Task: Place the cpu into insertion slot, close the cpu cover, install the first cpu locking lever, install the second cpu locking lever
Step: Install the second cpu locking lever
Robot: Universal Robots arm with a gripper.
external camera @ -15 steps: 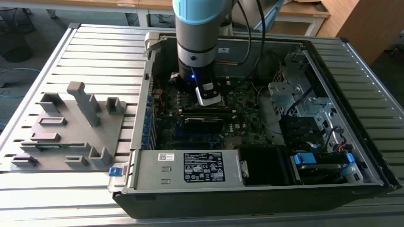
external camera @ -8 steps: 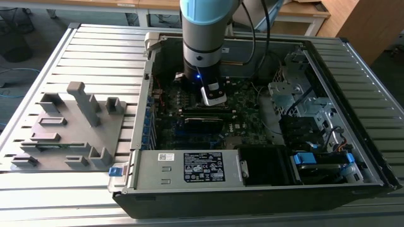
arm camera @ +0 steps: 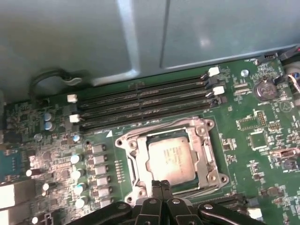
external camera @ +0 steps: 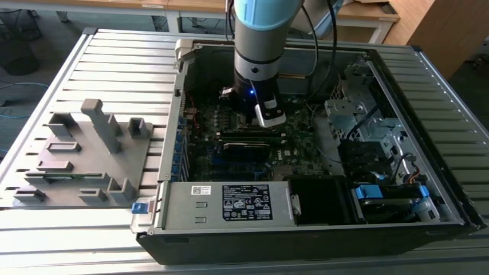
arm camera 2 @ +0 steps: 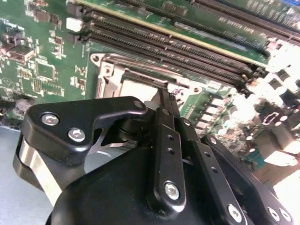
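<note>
Gripper hangs with its black fingers pressed together, holding nothing, right at the edge of the insertion slot. Inside that slot sits the cpu, silvery face up, with the cpu cover lying flat around it — the chip shows through its window. Long black memory slots run beside the socket on the green motherboard, all inside the open computer case.
</note>
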